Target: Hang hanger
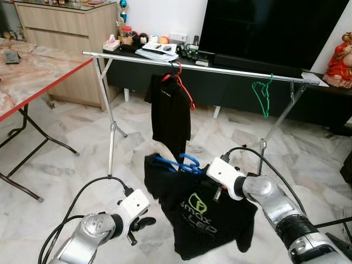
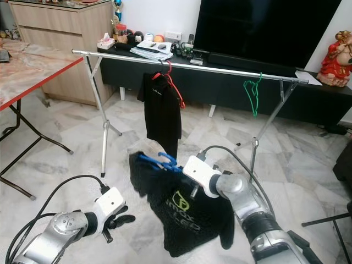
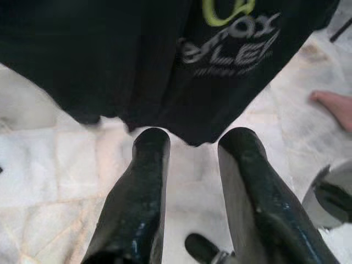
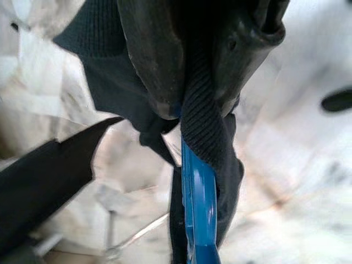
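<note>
A blue hanger carries a black T-shirt with a green logo, held low in front of the rack. My right gripper is shut on the hanger and the shirt's collar, and its white body shows beside the shirt. On the silver rail a red hanger holds another black shirt, and a bare green hanger hangs further right. My left gripper is low at the left, beside the shirt's hem, open with nothing between its fingers.
The rack's legs stand on the marble floor. A marble-topped table with a red edge is at the left. Behind the rack are a black TV console and a red figurine. A person's bare foot is nearby.
</note>
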Robot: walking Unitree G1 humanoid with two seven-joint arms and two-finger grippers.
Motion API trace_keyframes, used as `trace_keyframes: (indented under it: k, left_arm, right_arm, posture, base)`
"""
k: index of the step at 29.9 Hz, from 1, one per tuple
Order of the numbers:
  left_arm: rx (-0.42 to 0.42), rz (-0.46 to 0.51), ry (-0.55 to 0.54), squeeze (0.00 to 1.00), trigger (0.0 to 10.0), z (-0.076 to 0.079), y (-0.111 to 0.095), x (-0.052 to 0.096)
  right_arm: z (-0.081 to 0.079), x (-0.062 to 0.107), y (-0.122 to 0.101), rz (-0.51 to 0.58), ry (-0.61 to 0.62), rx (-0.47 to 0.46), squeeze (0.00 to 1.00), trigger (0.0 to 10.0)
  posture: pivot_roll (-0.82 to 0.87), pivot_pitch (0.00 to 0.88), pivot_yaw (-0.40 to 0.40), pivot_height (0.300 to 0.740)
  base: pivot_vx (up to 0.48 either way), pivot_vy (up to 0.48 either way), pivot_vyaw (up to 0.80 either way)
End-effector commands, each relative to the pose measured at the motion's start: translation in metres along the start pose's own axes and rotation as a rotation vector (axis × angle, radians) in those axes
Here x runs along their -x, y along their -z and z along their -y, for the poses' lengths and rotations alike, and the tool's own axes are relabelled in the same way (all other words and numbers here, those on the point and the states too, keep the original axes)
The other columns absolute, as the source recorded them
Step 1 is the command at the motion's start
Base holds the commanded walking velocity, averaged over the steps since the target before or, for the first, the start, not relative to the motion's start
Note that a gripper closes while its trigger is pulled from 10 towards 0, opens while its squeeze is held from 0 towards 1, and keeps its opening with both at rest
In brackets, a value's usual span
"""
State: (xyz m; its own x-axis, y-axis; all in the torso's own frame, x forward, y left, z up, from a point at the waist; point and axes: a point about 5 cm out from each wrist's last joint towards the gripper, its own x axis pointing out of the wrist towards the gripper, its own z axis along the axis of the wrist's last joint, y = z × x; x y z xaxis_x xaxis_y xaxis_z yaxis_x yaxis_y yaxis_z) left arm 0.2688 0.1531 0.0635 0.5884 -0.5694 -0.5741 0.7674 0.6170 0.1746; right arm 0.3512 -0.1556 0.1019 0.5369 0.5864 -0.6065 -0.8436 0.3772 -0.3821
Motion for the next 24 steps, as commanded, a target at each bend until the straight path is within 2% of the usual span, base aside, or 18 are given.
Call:
trace_keyframes:
  k: [1, 2, 4, 5, 6, 7, 8, 12, 20, 24]
  left_arm:
    - [-0.01, 0.009, 0.007, 1.0, 10.0, 0.0, -0.005, 0.002]
    - [-0.026, -0.003, -0.001, 1.0, 10.0, -0.005, -0.004, 0.006]
    - [-0.042, -0.016, 0.006, 1.0, 10.0, -0.007, -0.004, 0.009]
    - [-0.05, -0.021, 0.011, 0.94, 10.0, -0.007, -0.003, 0.011]
    - [-0.062, -0.029, 0.01, 0.24, 10.0, -0.008, -0.003, 0.013]
    - [-0.075, -0.038, 0.006, 0.24, 10.0, -0.01, -0.002, 0.014]
    - [-0.081, -0.041, -0.005, 0.0, 10.0, -0.012, -0.002, 0.015]
    - [-0.077, -0.033, -0.029, 0.0, 10.0, -0.016, -0.004, 0.016]
    - [-0.088, 0.0, -0.074, 0.0, 10.0, -0.018, -0.011, 0.014]
    - [-0.048, 0.018, -0.075, 0.0, 10.0, -0.016, -0.015, 0.008]
  right_arm:
    - [0.0, 0.003, 0.002, -0.014, -0.046, 0.052, 0.0, 10.0]
    - [-0.002, 0.006, 0.01, -0.075, -0.092, 0.122, 0.0, 10.0]
    - [-0.002, 0.008, 0.014, -0.11, -0.113, 0.159, 0.0, 10.0]
    - [-0.002, 0.009, 0.014, -0.115, -0.124, 0.164, 0.0, 10.0]
    - [-0.002, 0.01, 0.014, -0.114, -0.146, 0.176, 0.0, 10.0]
    - [-0.003, 0.011, 0.014, -0.112, -0.169, 0.189, 0.0, 10.0]
    - [-0.004, 0.011, 0.015, -0.122, -0.188, 0.211, 0.0, 10.0]
    - [-0.004, 0.012, 0.017, -0.154, -0.218, 0.249, 0.0, 10.0]
    - [-0.004, 0.007, 0.002, -0.065, -0.219, 0.254, 0.0, 10.0]
    - [-0.003, 0.005, -0.004, -0.034, -0.206, 0.274, 0.0, 10.0]
  posture:
    - [0.17, 0.0, -0.104, 0.74]
    - [0.17, 0.0, -0.106, 0.74]
    - [0.17, 0.0, -0.109, 0.74]
    - [0.17, 0.0, -0.111, 0.74]
    - [0.17, 0.0, -0.112, 0.74]
    - [0.17, 0.0, -0.113, 0.74]
    - [0.17, 0.0, -0.115, 0.74]
    - [0.18, 0.0, -0.118, 0.74]
    - [0.18, 0.0, -0.119, 0.74]
    - [0.17, 0.0, -0.118, 0.74]
  base:
    - [0.0, 0.0, 0.0]
    - [0.0, 0.0, 0.0]
    - [0.0, 0.0, 0.0]
    - [0.0, 0.0, 0.0]
    - [0.0, 0.0, 0.0]
    - [0.0, 0.0, 0.0]
    - [0.0, 0.0, 0.0]
    - [0.0, 0.0, 0.0]
    - [0.0, 0.0, 0.0]
    - [0.0, 0.0, 0.0]
